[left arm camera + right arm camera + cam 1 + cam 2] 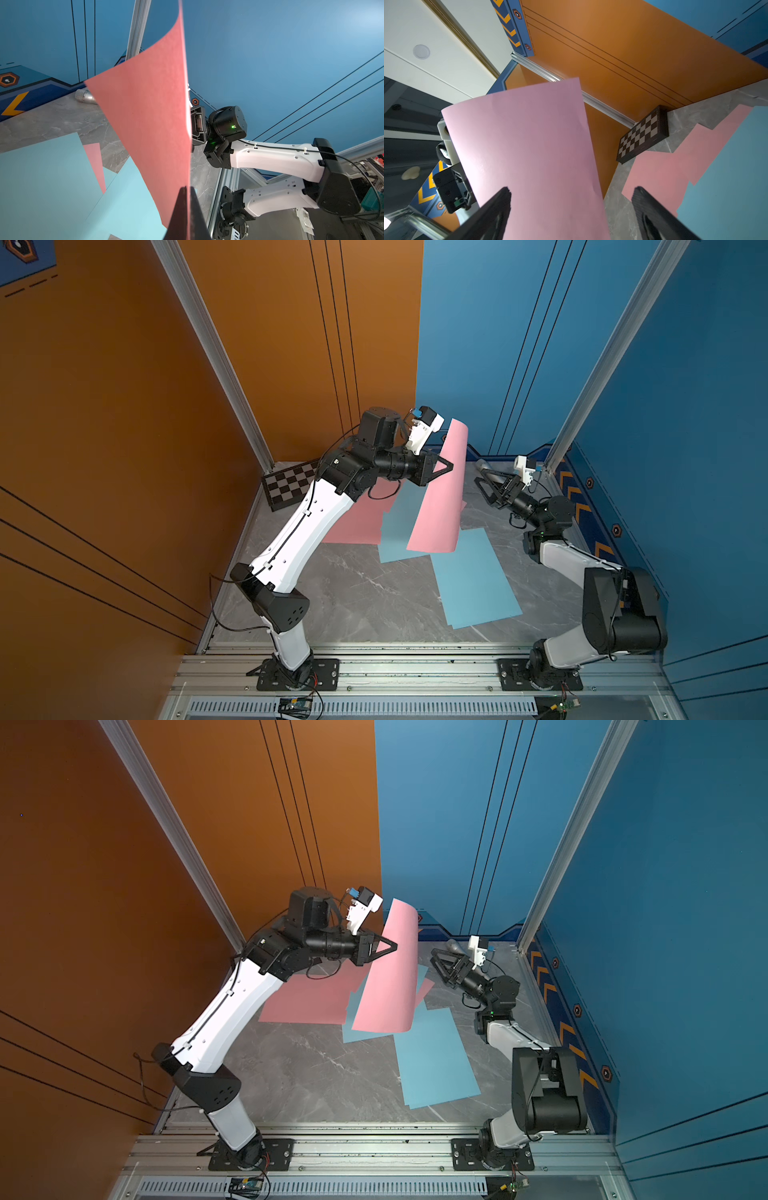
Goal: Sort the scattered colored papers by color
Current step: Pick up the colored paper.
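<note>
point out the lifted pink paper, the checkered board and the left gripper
lifted pink paper [440, 497], in a top view, mid-sheet
checkered board [289, 485], in a top view, its centre
left gripper [449, 467], in a top view, between fingertips

The lifted paper [438, 497] is pink. The flat pink papers [357, 518] lie beside light blue papers [473, 585]. The counter [353, 601] is grey with white marble lines. At ten o'clock, the checkered board [289, 485] has dark and pale squares.
</note>
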{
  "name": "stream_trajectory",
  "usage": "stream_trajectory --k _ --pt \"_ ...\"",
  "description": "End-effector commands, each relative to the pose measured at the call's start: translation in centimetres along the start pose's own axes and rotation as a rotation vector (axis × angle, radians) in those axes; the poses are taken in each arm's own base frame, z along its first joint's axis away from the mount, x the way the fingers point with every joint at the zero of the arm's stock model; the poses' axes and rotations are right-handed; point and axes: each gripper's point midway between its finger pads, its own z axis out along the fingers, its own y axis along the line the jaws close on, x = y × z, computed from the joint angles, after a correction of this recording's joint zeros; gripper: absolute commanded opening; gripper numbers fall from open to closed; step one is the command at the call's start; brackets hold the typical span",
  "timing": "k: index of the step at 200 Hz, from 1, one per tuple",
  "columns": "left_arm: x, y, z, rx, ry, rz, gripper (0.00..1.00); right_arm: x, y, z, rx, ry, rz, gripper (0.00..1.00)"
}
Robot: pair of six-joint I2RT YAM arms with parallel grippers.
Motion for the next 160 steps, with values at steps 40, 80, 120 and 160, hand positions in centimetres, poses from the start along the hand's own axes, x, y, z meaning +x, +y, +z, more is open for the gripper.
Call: stream_trajectory --k 40,80,120,160 --pt "-0.4 0.3 -2.7 0.0 -0.026 0.039 0.0 1.9 3.6 2.7 -0.141 0.11 -0.07 0.96" --pt "-0.3 2.2 -3.4 -0.044 -0.031 -0.008 0.0 2.7 3.9 3.5 -0.16 0.145 -0.096 0.89" --pt "0.1 5.4 -4.5 -0.116 -0.039 -0.094 0.0 3.3 5.8 3.1 -0.188 0.163 -0.137 0.65" --pt "0.5 6.9 -4.7 -0.15 -0.036 -0.139 0.0 3.7 5.8 3.1 -0.189 0.174 -0.126 0.24"
